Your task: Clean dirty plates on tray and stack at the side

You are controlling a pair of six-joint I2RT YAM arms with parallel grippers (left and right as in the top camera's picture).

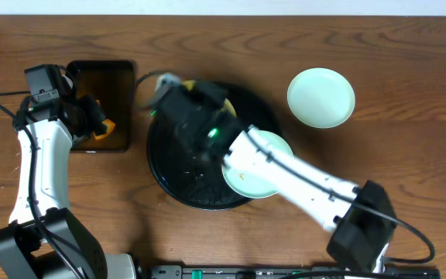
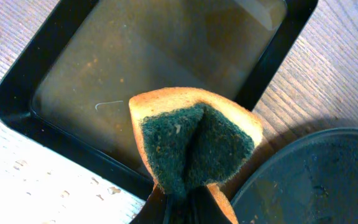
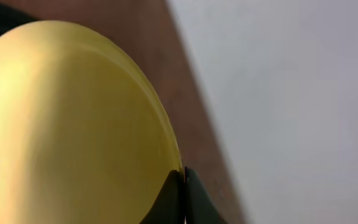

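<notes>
Now the left fingers (image 2: pixel 185 208) are clenched on a sponge (image 2: pixel 194 143) above the small tray (image 2: pixel 73 138). The right fingers (image 3: pixel 178 196) pinch the yellow plate (image 3: pixel 73 124) by its rim. One smeared plate (image 1: pixel 248 184) lies on the round tray (image 1: pixel 169 174), a pale plate (image 1: pixel 321 97) beside it on the surface (image 1: pixel 409 62).

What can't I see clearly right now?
Overhead: right arm covers part of the mint plate on the tray.
Overhead: right gripper hides nearly all the yellow plate.
Right wrist: yellow plate cut off by the frame, blurred; smears untellable.
Left wrist: left gripper cut off by the bottom edge, below the sponge.
</notes>
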